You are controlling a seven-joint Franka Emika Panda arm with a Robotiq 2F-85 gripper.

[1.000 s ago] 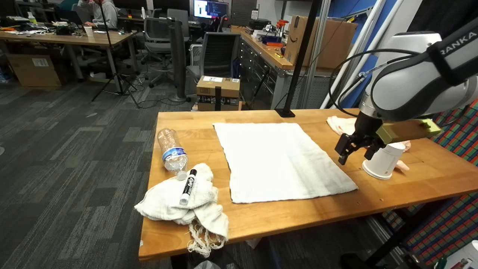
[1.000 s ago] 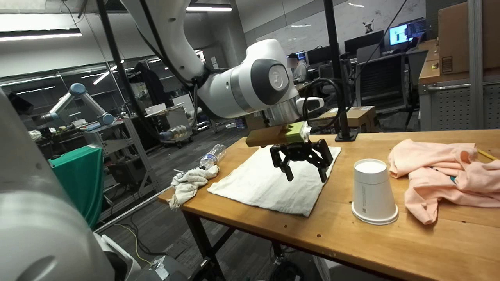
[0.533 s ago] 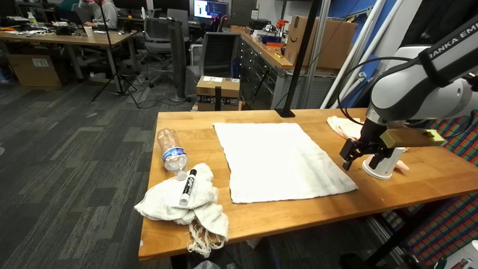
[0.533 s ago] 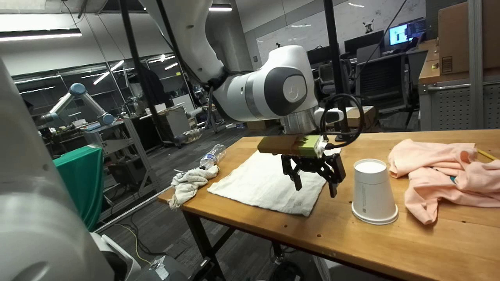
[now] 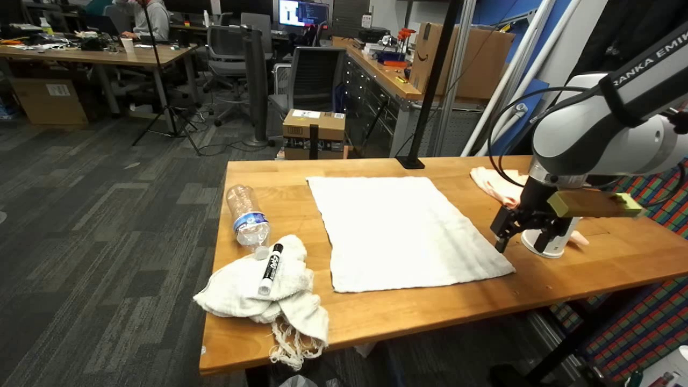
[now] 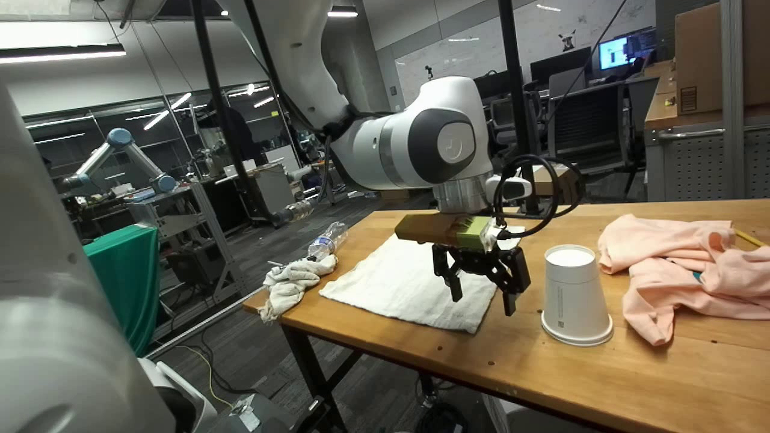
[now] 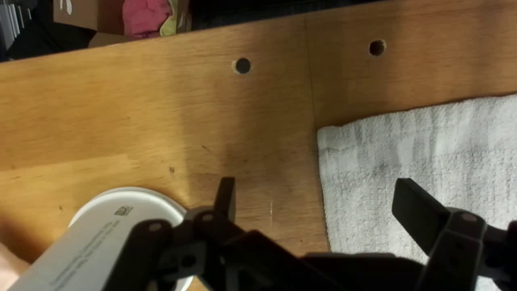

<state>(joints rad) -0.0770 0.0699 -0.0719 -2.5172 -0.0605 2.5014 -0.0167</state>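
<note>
The premises present as a robotics lab with office furnishings. Evidence noted: a white robot arm (image 6: 415,144) over a wooden counter (image 5: 282,215), a blue-jointed robot arm (image 6: 120,138) behind, a lit monitor (image 5: 303,13), a mesh-backed chair (image 5: 317,75), a drawer bench (image 5: 371,88), a cluttered desk (image 5: 177,52), a carpeted floor (image 5: 150,231).

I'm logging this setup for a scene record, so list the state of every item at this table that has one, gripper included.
Gripper: open, holding nothing.
White cup: upside down, mouth on the table.
White towel: spread flat.
Peach cloth: rumpled heap.
Clear bottle: lying on its side, apparently empty.
White rag: bunched up, fringe hanging over the table edge.
Marker: lying on the rag, cap on.
</note>
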